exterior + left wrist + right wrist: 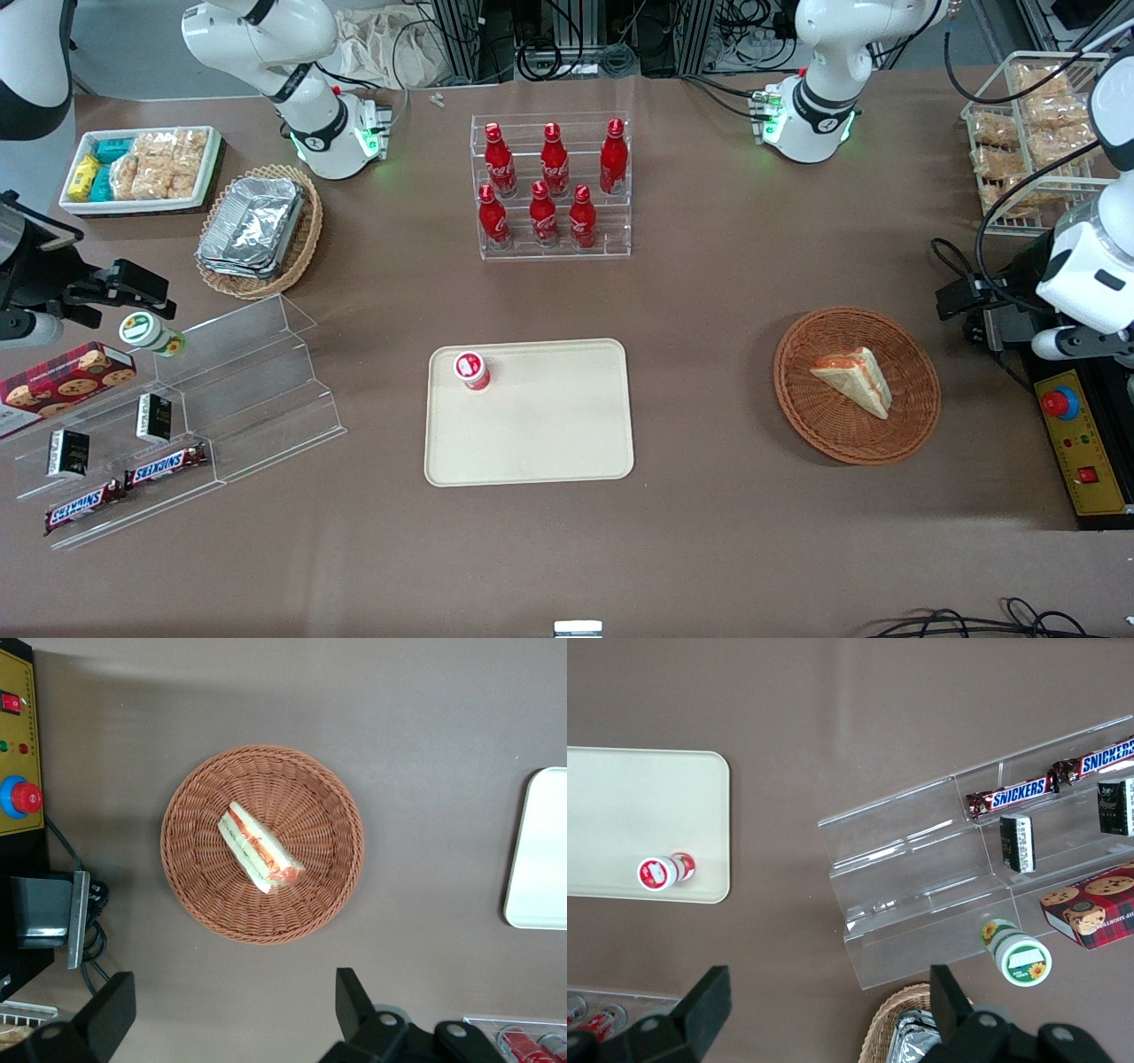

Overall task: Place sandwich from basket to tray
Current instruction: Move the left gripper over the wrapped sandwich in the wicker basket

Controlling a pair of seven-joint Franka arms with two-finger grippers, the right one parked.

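Tray [530, 413] near table's middle, cup [471, 369] in its corner. Sandwich [852, 379] mid-basket [857, 385], likely soft, light; pinch gently across bread faces. Gripper [235, 1005] above basket, fingers spread, empty.

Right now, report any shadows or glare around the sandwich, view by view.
Front view: even light, the sandwich throws a faint shadow in the basket. Left wrist view: no glare on the sandwich, open hand hangs above it.
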